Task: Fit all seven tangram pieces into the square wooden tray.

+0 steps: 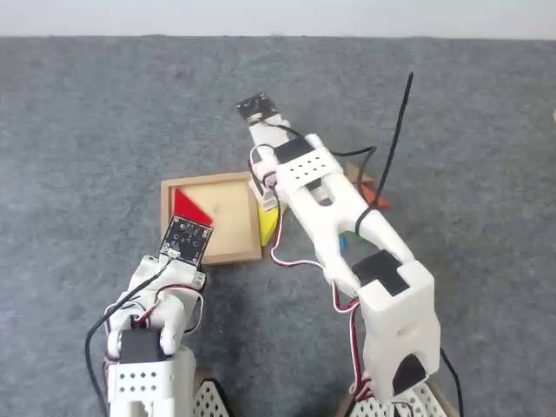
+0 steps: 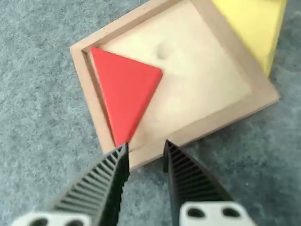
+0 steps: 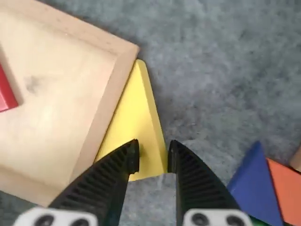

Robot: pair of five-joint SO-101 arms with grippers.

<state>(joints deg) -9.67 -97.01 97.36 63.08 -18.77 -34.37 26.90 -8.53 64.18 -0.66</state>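
High view: the square wooden tray (image 1: pixel 230 207) sits mid-frame with a red triangle (image 1: pixel 189 207) along its left wall. The right hand (image 3: pixel 153 154) is closing on the yellow triangle (image 3: pixel 136 117) lying flat beside the right rim, likely to tip it in. The left hand (image 2: pixel 146 151) hovers spread, empty.

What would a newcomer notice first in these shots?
The red triangle lies alone in the wooden tray, along one wall, with the left gripper open at the tray's rim. Next comes the yellow triangle against the tray's outer edge, with the right gripper right at it. A blue piece and an orange piece lie nearby on the grey carpet.
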